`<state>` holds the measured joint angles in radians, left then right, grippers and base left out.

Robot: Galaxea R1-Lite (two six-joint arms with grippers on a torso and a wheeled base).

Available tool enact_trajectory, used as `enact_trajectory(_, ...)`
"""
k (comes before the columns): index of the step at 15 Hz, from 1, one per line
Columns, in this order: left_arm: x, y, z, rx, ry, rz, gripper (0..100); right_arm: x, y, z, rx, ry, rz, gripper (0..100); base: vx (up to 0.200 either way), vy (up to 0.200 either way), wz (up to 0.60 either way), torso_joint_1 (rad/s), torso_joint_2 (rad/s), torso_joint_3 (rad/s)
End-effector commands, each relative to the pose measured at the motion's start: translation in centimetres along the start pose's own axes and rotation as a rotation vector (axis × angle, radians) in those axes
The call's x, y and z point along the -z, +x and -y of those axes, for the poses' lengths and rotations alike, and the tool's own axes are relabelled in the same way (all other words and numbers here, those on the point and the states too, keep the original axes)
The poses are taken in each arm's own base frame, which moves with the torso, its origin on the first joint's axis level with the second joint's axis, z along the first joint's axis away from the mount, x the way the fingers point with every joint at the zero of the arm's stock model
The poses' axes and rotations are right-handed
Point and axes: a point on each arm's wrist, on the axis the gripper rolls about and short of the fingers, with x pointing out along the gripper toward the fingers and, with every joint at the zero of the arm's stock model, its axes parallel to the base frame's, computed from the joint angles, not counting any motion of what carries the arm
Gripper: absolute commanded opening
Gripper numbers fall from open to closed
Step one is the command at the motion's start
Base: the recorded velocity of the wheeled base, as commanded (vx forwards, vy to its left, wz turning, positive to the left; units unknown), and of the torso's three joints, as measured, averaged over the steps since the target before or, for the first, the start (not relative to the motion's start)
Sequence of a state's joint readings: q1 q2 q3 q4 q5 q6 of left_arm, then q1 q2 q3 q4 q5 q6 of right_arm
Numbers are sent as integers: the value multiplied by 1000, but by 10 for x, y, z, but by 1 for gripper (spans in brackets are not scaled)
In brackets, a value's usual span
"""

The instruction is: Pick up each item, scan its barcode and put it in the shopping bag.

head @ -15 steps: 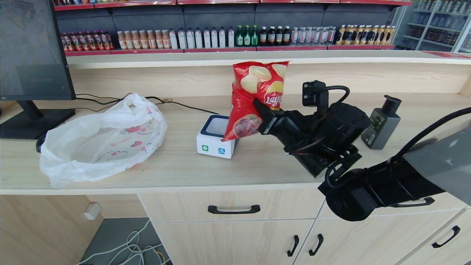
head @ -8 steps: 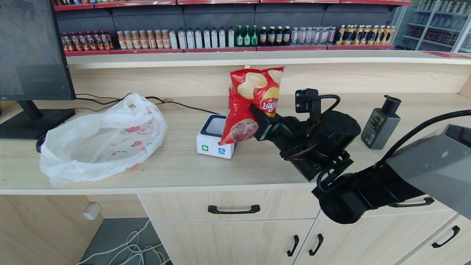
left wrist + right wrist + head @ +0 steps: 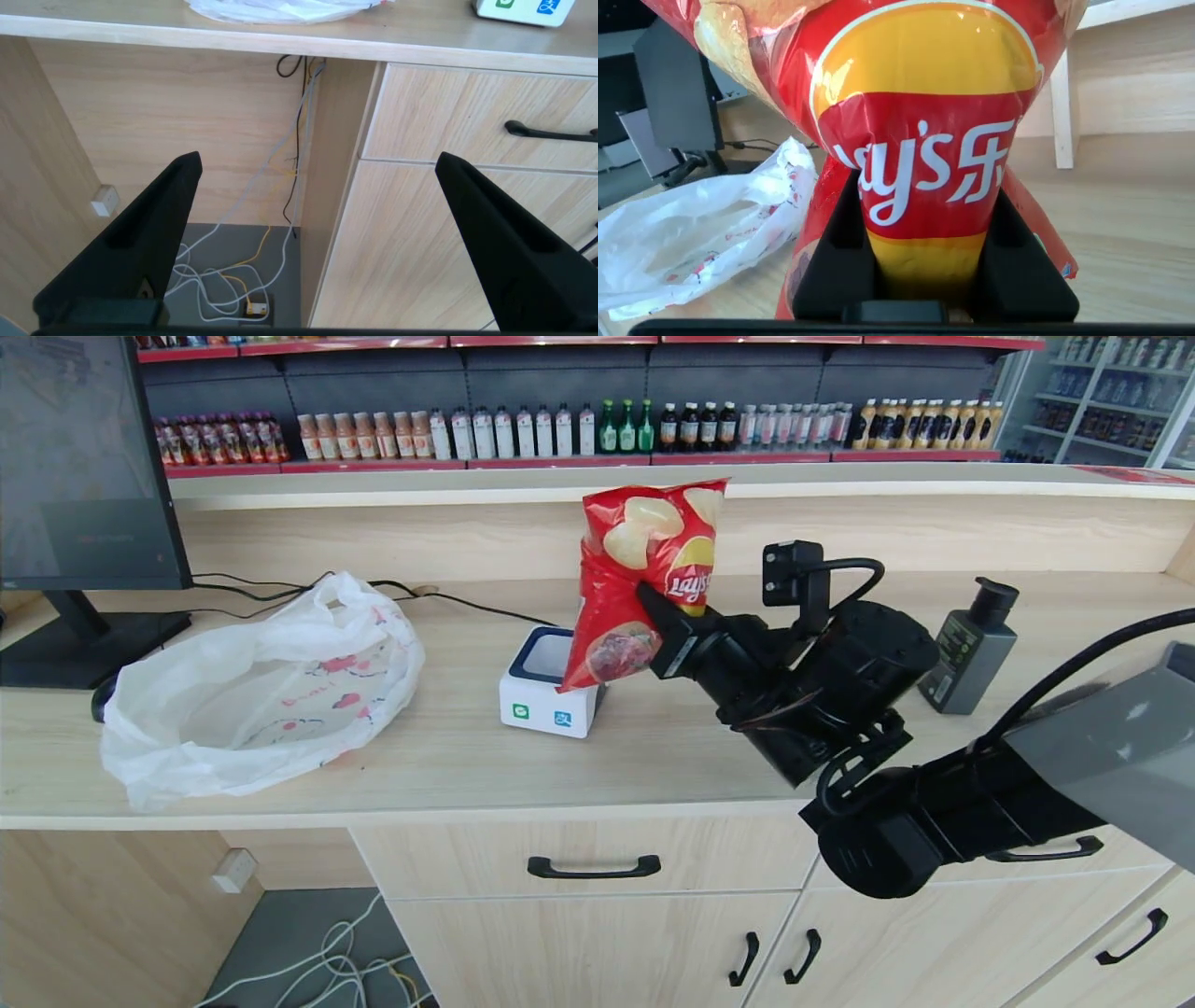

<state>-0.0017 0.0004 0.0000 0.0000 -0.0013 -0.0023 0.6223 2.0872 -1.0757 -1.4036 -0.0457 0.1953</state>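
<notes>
My right gripper [image 3: 665,616] is shut on a red bag of chips [image 3: 644,574], which hangs upright just above the right edge of the white barcode scanner [image 3: 549,683]. The right wrist view has the chips bag [image 3: 929,140] pinched between the two black fingers [image 3: 842,247]. A white plastic shopping bag [image 3: 261,686] lies open on the counter to the scanner's left, also seen as the shopping bag [image 3: 701,229] beyond the chips. My left gripper [image 3: 313,243] hangs open below the counter edge, in front of the cabinet.
A dark grey pump bottle [image 3: 968,649] stands on the counter at the right. A monitor [image 3: 79,476] on a stand sits at the far left, with cables running behind the bag. Drawers [image 3: 593,863] lie below the wooden counter [image 3: 467,756].
The right gripper dipped left and down with the chips bag toward the scanner, then rose back slightly to the right. The left arm stayed still.
</notes>
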Motion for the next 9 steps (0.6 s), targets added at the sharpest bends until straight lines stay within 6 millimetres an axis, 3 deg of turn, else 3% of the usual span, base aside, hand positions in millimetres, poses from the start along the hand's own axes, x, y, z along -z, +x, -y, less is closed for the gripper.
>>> enact_trajectory(1,0,0,0,0,-1,0,100,-25,-5,-4,-8,1,54,0,0,0,0,0,0,0)
enact_trajectory(3,0,0,0,0,-1,0,100,-51,-11,-5,-8,-33,105,0,0,0,0,0,0,0)
enact_trajectory(4,0,0,0,0,-1,0,100,-51,-11,-5,-8,-33,105,0,0,0,0,0,0,0)
enact_trajectory(5,0,0,0,0,-1,0,100,-69,-21,-11,-17,-84,145,0,0,0,0,0,0,0)
enact_trajectory(7,0,0,0,0,-1,0,100,-80,-33,-14,-18,-135,151,0,0,0,0,0,0,0)
enact_trajectory(9,0,0,0,0,-1,0,100,-97,-66,-27,-39,-164,136,0,0,0,0,0,0,0)
